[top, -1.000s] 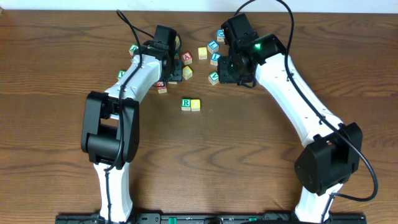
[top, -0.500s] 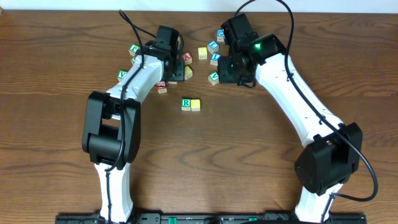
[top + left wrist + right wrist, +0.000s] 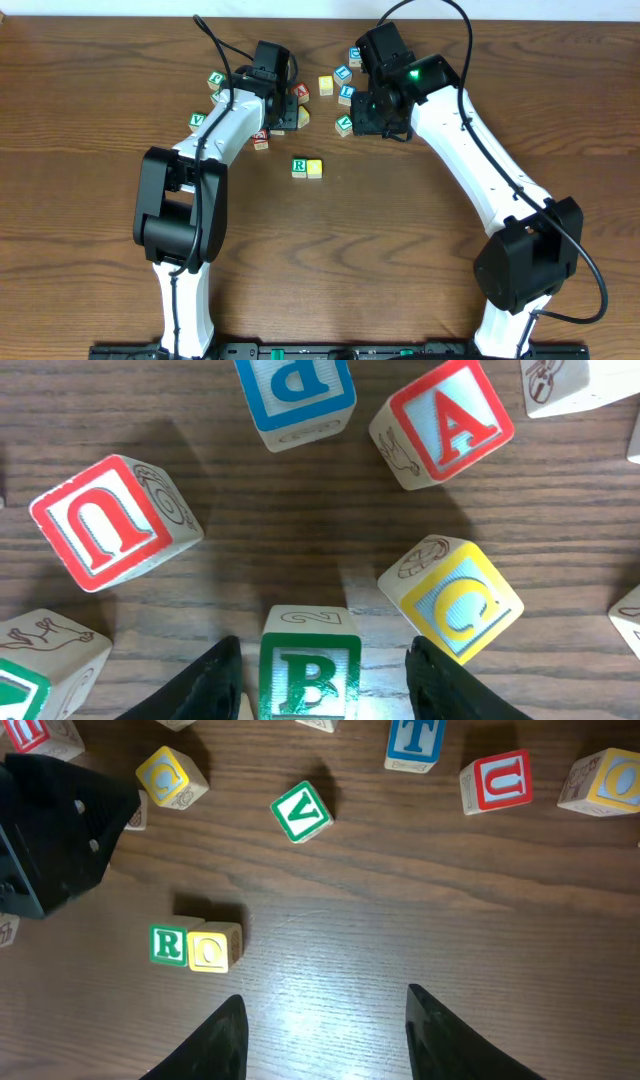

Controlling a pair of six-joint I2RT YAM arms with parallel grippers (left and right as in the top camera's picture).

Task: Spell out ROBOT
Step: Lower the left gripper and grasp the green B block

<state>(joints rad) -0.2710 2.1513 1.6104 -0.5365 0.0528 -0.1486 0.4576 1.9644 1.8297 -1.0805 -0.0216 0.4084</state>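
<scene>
Left gripper [image 3: 322, 660] has edged to the right, jaws open astride the green-lettered wooden B cube [image 3: 310, 678]. Right gripper [image 3: 320, 1015] hangs open; green R cube [image 3: 299, 166] and yellow-faced cube [image 3: 315, 168] touch mid-table.

R cube [image 3: 168, 946] green on white, O cube [image 3: 213, 948] yellow, B cube [image 3: 310, 678] green, T cube [image 3: 414, 742] blue, table [image 3: 450, 920] brown wood-grain

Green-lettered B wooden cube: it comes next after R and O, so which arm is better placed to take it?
Left. The green-lettered B wooden cube lies between the open left fingers. The right fingers hang open over the brown wooden table, with no cube between them.
</scene>
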